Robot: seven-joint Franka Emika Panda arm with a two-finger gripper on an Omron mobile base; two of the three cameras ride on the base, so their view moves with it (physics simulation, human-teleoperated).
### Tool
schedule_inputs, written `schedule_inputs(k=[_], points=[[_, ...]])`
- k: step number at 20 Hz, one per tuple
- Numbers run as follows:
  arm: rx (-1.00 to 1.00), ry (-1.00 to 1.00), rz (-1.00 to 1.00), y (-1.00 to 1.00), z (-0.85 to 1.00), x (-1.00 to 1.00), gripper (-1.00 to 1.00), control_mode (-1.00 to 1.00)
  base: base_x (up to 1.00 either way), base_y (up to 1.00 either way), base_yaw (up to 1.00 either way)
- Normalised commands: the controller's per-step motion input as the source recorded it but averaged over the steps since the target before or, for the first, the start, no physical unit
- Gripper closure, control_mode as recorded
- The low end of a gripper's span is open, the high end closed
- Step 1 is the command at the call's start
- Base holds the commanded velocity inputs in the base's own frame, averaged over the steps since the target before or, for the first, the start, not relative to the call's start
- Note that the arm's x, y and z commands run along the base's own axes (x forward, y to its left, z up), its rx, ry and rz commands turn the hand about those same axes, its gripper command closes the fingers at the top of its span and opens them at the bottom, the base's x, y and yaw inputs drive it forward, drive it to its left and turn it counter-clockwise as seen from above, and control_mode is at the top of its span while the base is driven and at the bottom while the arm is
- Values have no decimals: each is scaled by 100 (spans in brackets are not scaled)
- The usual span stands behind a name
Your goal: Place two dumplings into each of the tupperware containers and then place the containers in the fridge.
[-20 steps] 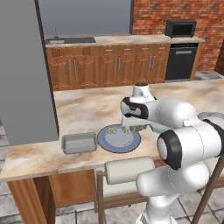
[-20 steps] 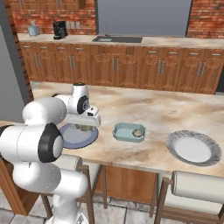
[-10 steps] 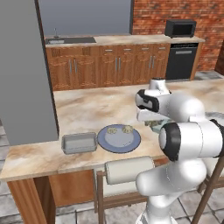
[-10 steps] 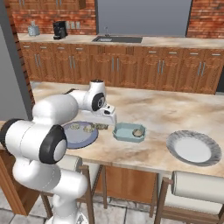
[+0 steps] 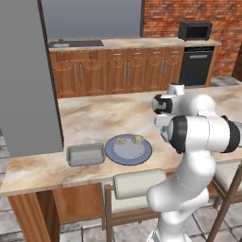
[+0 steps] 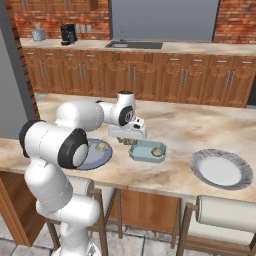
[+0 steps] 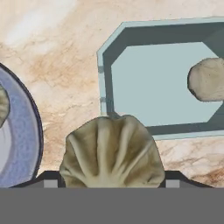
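Pincer (image 7: 108, 181) clenched on a dumpling (image 7: 111, 151), poised just beside the teal tub (image 7: 157, 74), over the table (image 7: 65, 52). Second dumpling (image 7: 208, 79) inside the teal tub. Round blue-grey plate (image 5: 128, 150) with two more dumplings, grey tub (image 5: 85, 154) beside it

Light is even and soft everywhere I look, bright without glare, with no one source I can pick out. My arm (image 6: 75, 130) takes gentle shading on its underside. On the counter (image 5: 94, 118) shadows are faint; the plate (image 5: 128, 150) casts almost none. Both base views are slightly soft and coarse. Close up, the dumpling (image 7: 111, 151) looks sharp, its creases shaded, and the teal tub (image 7: 166, 74) has dark inner walls.
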Motion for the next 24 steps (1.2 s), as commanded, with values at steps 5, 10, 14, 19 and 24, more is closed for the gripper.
schedule_inputs(k=[5, 10, 14, 19, 24], points=[[0, 0, 1, -37, -28, 33, 100, -100, 0, 0, 0], [0, 0, 1, -16, -42, 10, 100, -100, 0, 0, 0], [0, 0, 0, -6, -45, 14, 100, -100, 0, 0, 0], [1, 0, 1, -25, -35, 15, 100, -100, 0, 0, 0], [0, 0, 0, -3, -6, 14, 100, -100, 0, 0, 0]])
